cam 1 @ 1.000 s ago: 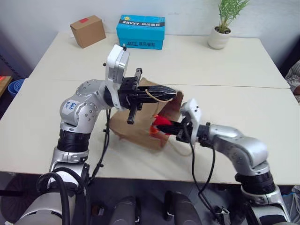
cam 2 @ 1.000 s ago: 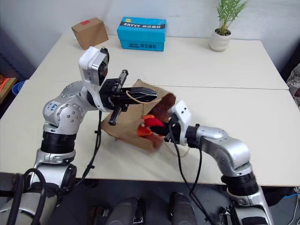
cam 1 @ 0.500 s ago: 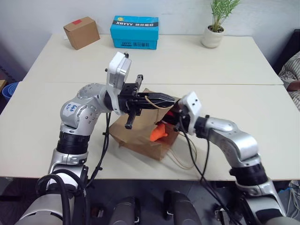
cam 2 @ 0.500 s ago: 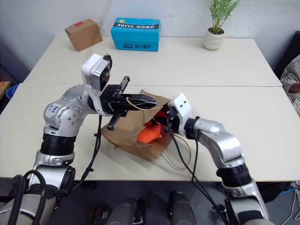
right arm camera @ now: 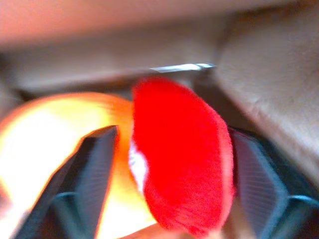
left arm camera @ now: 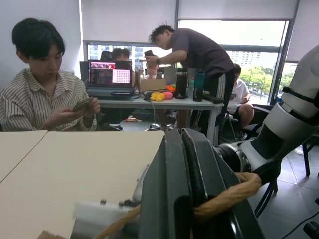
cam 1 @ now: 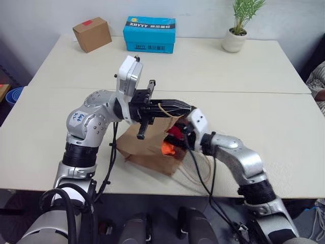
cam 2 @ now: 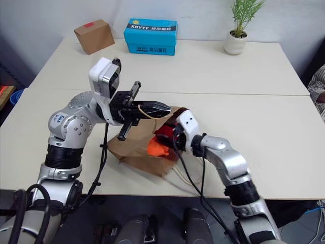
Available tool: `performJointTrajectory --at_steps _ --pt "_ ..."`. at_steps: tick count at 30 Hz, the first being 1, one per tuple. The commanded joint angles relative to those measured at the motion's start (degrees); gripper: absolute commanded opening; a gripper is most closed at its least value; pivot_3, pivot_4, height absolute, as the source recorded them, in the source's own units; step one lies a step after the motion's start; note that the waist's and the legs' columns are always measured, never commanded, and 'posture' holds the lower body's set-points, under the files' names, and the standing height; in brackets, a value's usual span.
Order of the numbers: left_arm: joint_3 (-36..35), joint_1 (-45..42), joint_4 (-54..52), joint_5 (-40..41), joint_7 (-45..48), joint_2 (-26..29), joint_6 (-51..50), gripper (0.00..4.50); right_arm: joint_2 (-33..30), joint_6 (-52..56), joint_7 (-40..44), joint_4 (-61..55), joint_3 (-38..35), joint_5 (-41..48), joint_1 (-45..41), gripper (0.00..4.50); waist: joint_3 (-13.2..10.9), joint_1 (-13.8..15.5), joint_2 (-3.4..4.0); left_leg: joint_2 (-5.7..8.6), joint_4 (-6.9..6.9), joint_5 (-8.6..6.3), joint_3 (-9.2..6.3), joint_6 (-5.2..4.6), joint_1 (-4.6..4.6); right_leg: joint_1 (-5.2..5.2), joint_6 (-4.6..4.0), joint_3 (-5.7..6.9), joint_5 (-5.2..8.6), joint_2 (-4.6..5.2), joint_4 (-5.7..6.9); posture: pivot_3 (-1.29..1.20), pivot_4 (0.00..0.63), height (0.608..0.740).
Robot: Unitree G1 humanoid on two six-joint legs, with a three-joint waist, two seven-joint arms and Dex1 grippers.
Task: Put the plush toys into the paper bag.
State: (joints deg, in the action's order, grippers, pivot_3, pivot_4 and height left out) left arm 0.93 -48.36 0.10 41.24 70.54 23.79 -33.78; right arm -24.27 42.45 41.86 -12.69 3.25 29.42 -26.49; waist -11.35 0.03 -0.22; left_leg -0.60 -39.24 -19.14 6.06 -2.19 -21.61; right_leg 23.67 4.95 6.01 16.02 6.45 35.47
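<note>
The brown paper bag (cam 1: 144, 147) lies on its side on the table, mouth toward my right arm. My left gripper (cam 1: 185, 108) hangs above the mouth, shut on the bag's twisted handle (left arm camera: 234, 191), holding the top edge up. My right gripper (cam 1: 177, 137) reaches into the mouth. In the right wrist view its fingers (right arm camera: 99, 164) stand wide apart, with the red plush toy (right arm camera: 182, 154) loose between them. The orange plush toy (right arm camera: 45, 149) lies just behind and under the red one, and shows at the bag's opening (cam 1: 168, 149).
At the far edge of the table stand a small cardboard box (cam 1: 92, 33), a blue box (cam 1: 150, 34) and a potted plant (cam 1: 237, 30). A loose loop handle (cam 1: 195, 170) trails by the near edge. Several people (left arm camera: 45, 94) sit or stand beyond the table.
My right gripper carried the red toy from outside the bag's mouth to inside it, and its fingers have spread apart. The left gripper kept holding the handle. The camera shifted slightly.
</note>
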Motion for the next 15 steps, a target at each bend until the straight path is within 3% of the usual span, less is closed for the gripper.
performJointTrajectory --at_steps 1,5,7,13,15 --pt "-0.86 -0.09 -2.07 0.28 -0.18 0.36 0.98 0.0 -4.78 5.01 4.71 -3.92 -7.04 8.37 1.28 4.49 0.0 0.02 0.0 0.02 0.0 -0.01 -0.01 -0.02 0.01 -0.02 0.0 0.0 0.0 0.0 0.0 0.0 0.15 0.74" --pt "-0.83 -0.1 -2.05 0.18 -0.13 0.38 1.24 0.0 -12.1 12.64 8.87 -2.69 -9.48 13.62 3.36 4.49 0.0 0.0 -0.01 -0.02 0.02 -0.02 -0.02 -0.03 0.02 -0.03 0.0 0.01 0.0 0.07 -0.04 0.0 0.15 0.74" --pt "-0.71 -0.12 -2.17 0.19 -0.18 0.25 1.34 0.0 -14.17 13.29 8.94 -0.8 -7.62 11.73 4.05 4.49 0.0 -0.17 -0.01 -0.02 0.02 -0.02 -0.01 -0.03 0.02 -0.03 0.0 0.01 0.0 0.07 -0.04 0.0 0.15 0.74" --pt "-0.05 -0.06 -2.72 -0.01 0.02 0.2 1.39 0.0 -13.2 8.96 8.04 6.93 -0.6 3.82 2.23 4.49 0.0 -0.14 -0.01 -0.06 0.02 0.0 0.07 0.0 0.07 -0.01 0.0 -0.01 0.0 0.03 0.01 0.0 0.15 0.74" --pt "0.04 -0.04 -2.82 -0.07 0.01 0.28 1.34 0.0 -13.96 9.35 10.08 7.94 1.49 3.26 2.03 4.12 0.01 -0.12 -0.02 -0.03 0.02 -0.01 0.08 0.0 0.07 -0.01 0.0 -0.01 0.0 0.01 0.0 0.0 0.15 0.74"
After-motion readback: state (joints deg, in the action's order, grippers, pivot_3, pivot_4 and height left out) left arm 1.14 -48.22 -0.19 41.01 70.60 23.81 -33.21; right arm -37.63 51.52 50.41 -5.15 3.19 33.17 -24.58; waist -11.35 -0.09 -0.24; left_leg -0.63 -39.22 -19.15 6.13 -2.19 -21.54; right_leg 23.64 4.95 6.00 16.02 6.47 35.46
